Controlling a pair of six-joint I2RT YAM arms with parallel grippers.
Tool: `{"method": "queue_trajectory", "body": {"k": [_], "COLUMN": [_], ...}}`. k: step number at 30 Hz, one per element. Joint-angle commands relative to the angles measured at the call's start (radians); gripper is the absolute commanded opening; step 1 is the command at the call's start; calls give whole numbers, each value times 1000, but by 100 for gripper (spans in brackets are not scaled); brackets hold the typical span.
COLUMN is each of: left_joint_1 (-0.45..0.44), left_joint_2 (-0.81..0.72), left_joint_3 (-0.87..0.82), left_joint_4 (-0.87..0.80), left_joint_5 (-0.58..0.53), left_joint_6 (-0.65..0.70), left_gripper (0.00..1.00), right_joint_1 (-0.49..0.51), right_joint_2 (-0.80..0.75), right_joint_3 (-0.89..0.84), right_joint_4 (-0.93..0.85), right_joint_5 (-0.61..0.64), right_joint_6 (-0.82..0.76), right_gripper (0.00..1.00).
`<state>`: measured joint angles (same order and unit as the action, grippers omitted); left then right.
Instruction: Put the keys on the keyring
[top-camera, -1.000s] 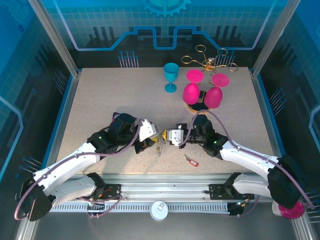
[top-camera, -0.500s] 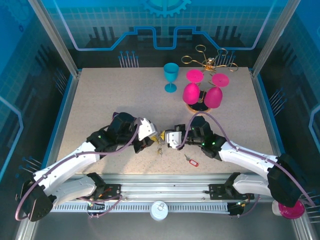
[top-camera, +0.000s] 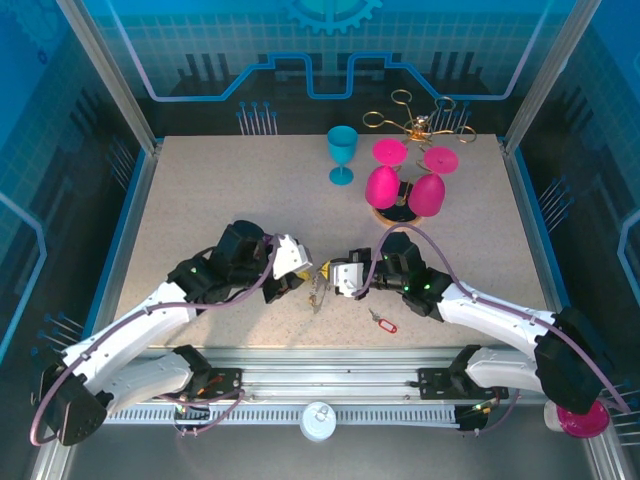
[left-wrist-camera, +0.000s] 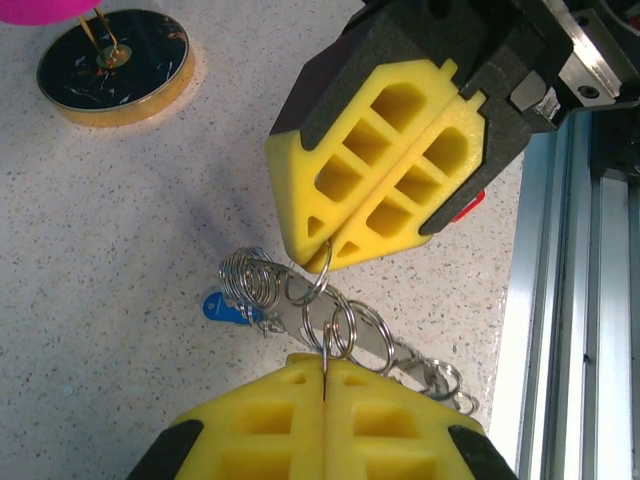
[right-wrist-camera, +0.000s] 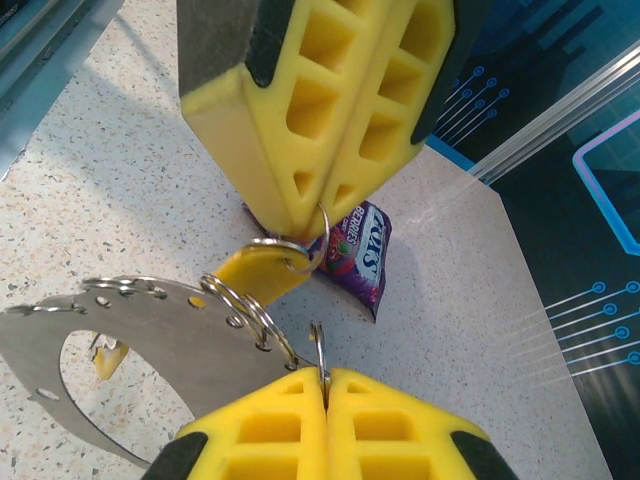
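Left wrist: left end effector (left-wrist-camera: 324, 368) & right end effector (left-wrist-camera: 327, 250) both shut, each nipping a thin ring of the keyring (left-wrist-camera: 352, 330) hung between them near blue key (left-wrist-camera: 222, 308); uneven pull may slip one free.

1. Left gripper (left-wrist-camera: 323, 368) and right gripper (left-wrist-camera: 322, 250) met tip to tip; ring cluster (left-wrist-camera: 335, 322) filled the gap.
2. Red key (top-camera: 382, 321) lay near the right gripper's flank.
3. Pink goblets (top-camera: 381, 186) stood beyond the right wrist.
4. Open table (top-camera: 200, 190) lay beyond the left gripper.
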<state>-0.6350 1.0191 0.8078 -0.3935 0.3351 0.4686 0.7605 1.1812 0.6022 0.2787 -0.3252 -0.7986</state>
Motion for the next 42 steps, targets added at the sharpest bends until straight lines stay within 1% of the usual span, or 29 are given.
{"method": "queue_trajectory", "body": {"k": [1, 5, 16, 23, 29, 34, 39, 42], "left_joint_1": [3, -1, -18, -18, -18, -18, -16, -17], "left_joint_2": [18, 19, 33, 55, 36, 8, 25, 39], "left_joint_3": [10, 0, -5, 1, -9, -28, -33, -28], "left_joint_4": [42, 59, 54, 53, 66, 77, 84, 88], "left_joint_5": [15, -7, 51, 48, 73, 58, 10, 9], "left_joint_6": [43, 57, 62, 40, 29, 9, -16, -23], "left_gripper": [0, 0, 0, 0, 0, 0, 0, 0], "right_joint_1": [18, 19, 27, 31, 34, 35, 37, 38], "right_joint_2": [-8, -9, 4, 3, 12, 16, 5, -2], "right_joint_3": [11, 12, 25, 22, 28, 34, 24, 17], "right_joint_4": [39, 36, 60, 71, 73, 62, 74, 81], "right_joint_5": [-25, -30, -23, -23, 20, 70, 27, 9], "right_joint_6": [-6, -5, 33, 42, 53, 58, 59, 58], "right_gripper": [0, 0, 0, 0, 0, 0, 0, 0]}}
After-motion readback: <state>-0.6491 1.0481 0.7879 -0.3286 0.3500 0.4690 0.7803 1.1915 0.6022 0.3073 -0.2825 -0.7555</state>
